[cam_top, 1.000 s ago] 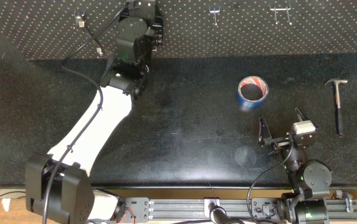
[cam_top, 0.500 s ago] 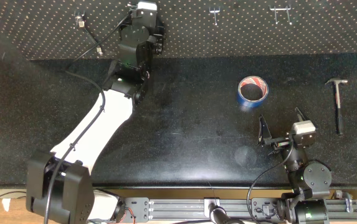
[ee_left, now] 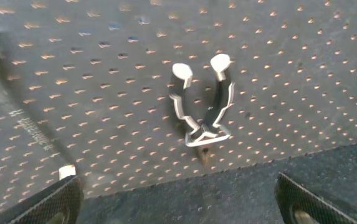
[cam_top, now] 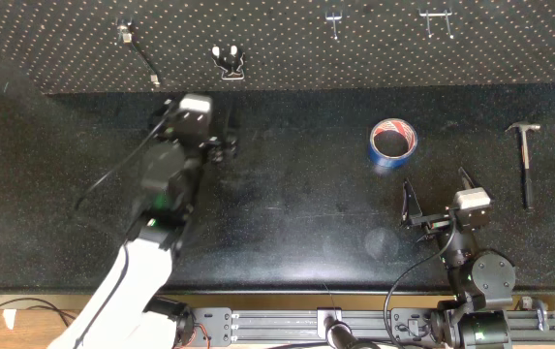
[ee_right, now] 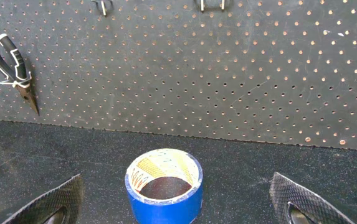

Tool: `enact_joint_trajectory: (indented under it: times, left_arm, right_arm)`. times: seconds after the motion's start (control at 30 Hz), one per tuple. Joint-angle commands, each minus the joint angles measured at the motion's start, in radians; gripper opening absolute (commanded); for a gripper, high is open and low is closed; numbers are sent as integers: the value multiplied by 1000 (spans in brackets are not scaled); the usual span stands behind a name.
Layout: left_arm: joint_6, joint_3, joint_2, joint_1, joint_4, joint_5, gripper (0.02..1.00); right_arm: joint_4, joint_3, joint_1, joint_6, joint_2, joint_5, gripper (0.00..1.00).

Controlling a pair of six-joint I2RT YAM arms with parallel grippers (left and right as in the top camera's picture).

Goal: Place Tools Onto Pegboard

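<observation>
On perforated pegboard (ee_left: 303, 74), curved-handled pliers (ee_left: 220, 99); round blue tape roll (ee_right: 164, 204); left fingers (ee_left: 50, 202), right fingers (ee_right: 44, 202) spread, empty

One pair of pliers (cam_top: 229, 61), one roll of blue tape (cam_top: 392, 142) and one hammer (cam_top: 525, 160).

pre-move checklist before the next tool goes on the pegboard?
1. Pliers hanging on pegboard, handles up: ok.
2. Left gripper open, apart from the pliers: ok.
3. Right gripper open and empty: ok.
4. Tape roll standing on table, in front of the right gripper, nothing between: ok.
5. Hammer lying flat, apart from the tape roll: ok.
6. Free hooks on the pegboard: ok; whether they suit the tape roll: cannot tell.
</observation>
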Motion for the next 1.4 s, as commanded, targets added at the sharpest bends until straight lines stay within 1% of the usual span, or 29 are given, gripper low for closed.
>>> enact_joint_trajectory:
  times: [0.03,0.2,0.3,0.43,0.53,0.57,0.6,0.63,0.7,0.8,0.93,1.0,1.07,1.13,1.4]
  left_arm:
    - [4,-135,-256,134,7,147,998]
    - [4,-307,-548,221,51,154,996]
    - [4,-357,-631,227,50,154,996]
    - [4,-473,-818,227,47,154,996]
    - [4,-472,-927,227,-90,155,993]
    - [4,-472,-966,226,-179,154,996]
    - [4,-472,-987,226,-225,154,996]
    - [4,-472,-1075,226,-368,154,996]
    - [4,-472,-1133,226,-456,154,996]
    - [5,-472,-1132,225,-497,153,996]
    - [2,-472,-1132,225,-498,150,996]
    - [-85,-472,-1132,225,-498,150,996]
    - [-106,-472,-1132,226,-498,146,996]
    - [-128,-472,-1132,226,-499,118,996]
    - [-127,-472,-1132,265,-497,117,996]
  right_arm:
    - [-3,-4,7,8,-6,-2,976]
    - [-3,-4,7,8,-6,-2,976]
    - [-3,-4,7,8,-6,-2,976]
    - [-3,-4,7,8,-6,-2,976]
    - [-3,-4,7,8,-6,-2,974]
    - [-3,-4,7,8,-6,-2,976]
    - [-3,-4,7,8,-6,-2,976]
    - [-3,-4,7,8,-6,-2,976]
    - [-3,-4,7,8,-6,-2,976]
    - [-3,-4,7,8,-6,-2,976]
    - [-3,-4,7,8,-6,-2,976]
    - [-3,-4,7,8,-6,-2,976]
    - [-3,-4,7,8,-6,-2,976]
    - [-3,-4,7,8,-6,-2,976]
    - [-3,-4,7,8,-6,-2,976]
